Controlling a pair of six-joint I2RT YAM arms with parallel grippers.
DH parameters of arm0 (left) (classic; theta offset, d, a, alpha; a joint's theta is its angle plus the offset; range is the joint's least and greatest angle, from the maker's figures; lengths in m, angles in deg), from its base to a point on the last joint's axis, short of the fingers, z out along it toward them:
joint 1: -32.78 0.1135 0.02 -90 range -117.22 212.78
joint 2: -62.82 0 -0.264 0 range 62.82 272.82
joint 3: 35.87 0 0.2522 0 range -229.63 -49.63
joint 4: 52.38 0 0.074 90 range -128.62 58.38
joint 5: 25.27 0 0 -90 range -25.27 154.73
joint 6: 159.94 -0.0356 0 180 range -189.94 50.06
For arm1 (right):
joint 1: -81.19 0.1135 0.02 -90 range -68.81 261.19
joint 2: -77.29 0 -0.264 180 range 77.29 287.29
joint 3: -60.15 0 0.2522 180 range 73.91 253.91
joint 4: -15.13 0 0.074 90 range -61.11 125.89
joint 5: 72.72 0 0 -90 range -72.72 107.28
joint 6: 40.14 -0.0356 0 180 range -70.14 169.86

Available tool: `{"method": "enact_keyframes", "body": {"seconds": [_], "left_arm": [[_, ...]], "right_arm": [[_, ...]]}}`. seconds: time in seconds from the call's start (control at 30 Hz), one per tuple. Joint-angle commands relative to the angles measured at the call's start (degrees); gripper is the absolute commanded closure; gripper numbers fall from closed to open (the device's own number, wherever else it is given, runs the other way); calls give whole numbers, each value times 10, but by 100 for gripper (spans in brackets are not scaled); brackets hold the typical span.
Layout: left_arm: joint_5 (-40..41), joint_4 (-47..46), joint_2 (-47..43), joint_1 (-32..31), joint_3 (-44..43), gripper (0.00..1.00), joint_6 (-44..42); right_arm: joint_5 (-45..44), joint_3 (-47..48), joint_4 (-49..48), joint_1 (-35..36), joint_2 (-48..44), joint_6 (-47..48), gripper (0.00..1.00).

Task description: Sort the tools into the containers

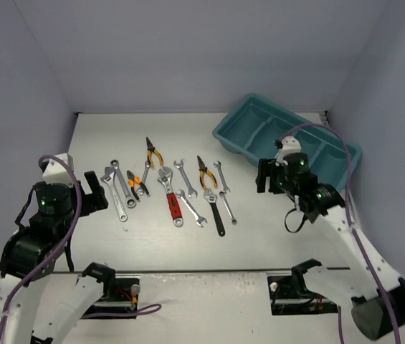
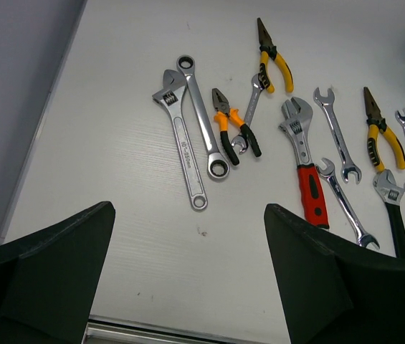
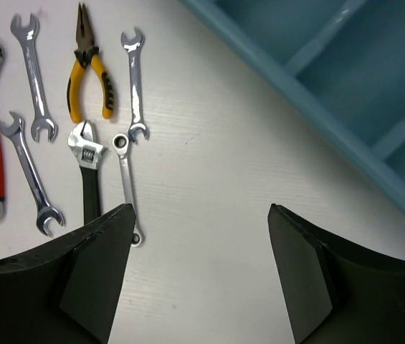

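pliers (image 2: pixel 277 68) — three, adjustable wrenches (image 2: pixel 313 193) — three, plain wrenches (image 2: pixel 202 118) six, four-compartment tray (image 1: pixel 249 132), left fingers (image 2: pixel 44 279) and right fingers (image 3: pixel 87 272) released

Tools (image 1: pixel 171 203) flat in a row, left of teal tray (image 1: pixel 245 125)

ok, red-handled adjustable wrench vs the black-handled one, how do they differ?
The red-handled wrench has a thicker red grip and a bigger-looking head. The black-handled wrench is slimmer, with a black grip. In the top view, red lies left of black. Both lie flat, heads pointing away from the robot.
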Motion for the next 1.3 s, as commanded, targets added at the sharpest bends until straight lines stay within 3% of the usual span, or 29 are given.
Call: {"method": "enact_keyframes", "body": {"seconds": [0.0, 0.07, 0.17, 0.5, 0.8, 1.27], "left_arm": [[-12, -14, 32, 3, -36, 17, 7], [-16, -13, 36, 2, -37, 17, 10], [-35, -14, 46, 2, -45, 17, 25], [-49, -16, 96, 2, -55, 17, 23], [-48, -17, 123, 2, -69, 17, 3], [-58, -15, 124, 2, -65, 17, -20]], "right_arm": [[8, 32, -26, 70, 94, -34, 29], [-19, 33, -26, 92, 120, -40, 29], [-37, 35, -28, 113, 187, -52, 37], [1, 58, -39, 136, 316, -54, 54], [-8, 74, -72, 161, 371, -79, 57], [-45, 57, -96, 168, 436, -106, 73]]}}
